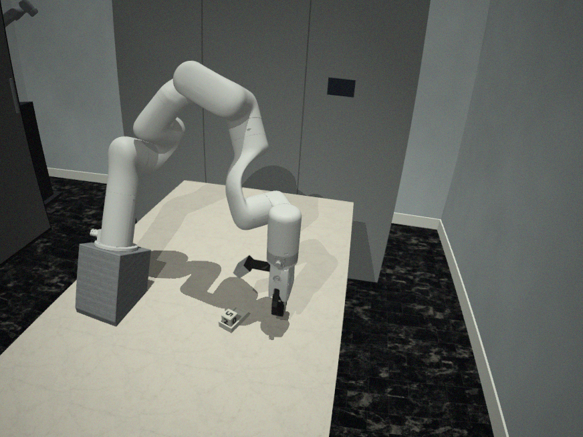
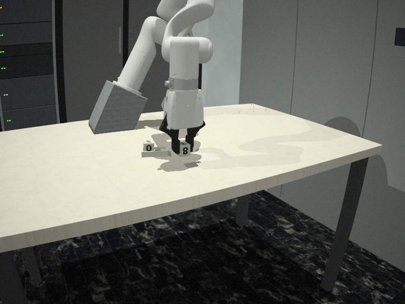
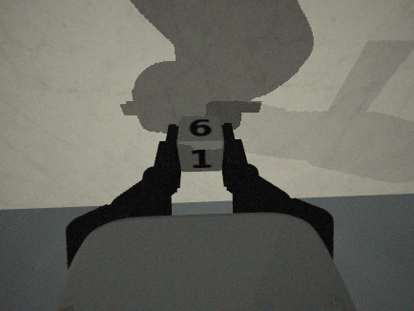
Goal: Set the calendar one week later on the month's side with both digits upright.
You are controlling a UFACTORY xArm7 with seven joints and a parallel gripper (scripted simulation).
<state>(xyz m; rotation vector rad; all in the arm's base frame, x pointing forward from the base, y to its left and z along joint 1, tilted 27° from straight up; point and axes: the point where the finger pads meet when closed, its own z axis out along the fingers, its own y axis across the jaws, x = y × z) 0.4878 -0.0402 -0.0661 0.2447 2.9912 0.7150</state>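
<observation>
My gripper [image 1: 277,314] [image 2: 183,149] [image 3: 200,137] is shut on a white number cube [image 2: 185,150] [image 3: 200,144] and holds it above the table, to the right of the tray in the exterior view. That cube shows 8 on a side in the exterior view, and 6 and 1 in the wrist view; the fingers hide it in the top view. The tray [image 1: 225,327] [image 2: 160,153] lies flat on the table. The other cube [image 1: 229,317] [image 2: 148,146] sits at its left end in the exterior view, with 0 facing that camera, 5 on top and 2 on another side.
The table [image 1: 178,376] [image 2: 81,183] carries the grey arm base block [image 1: 96,284] [image 2: 117,109] beyond the tray in the exterior view. The arm's shadow falls over part of the tray. The tray has an unoccupied part beside its cube. The month's name is not visible.
</observation>
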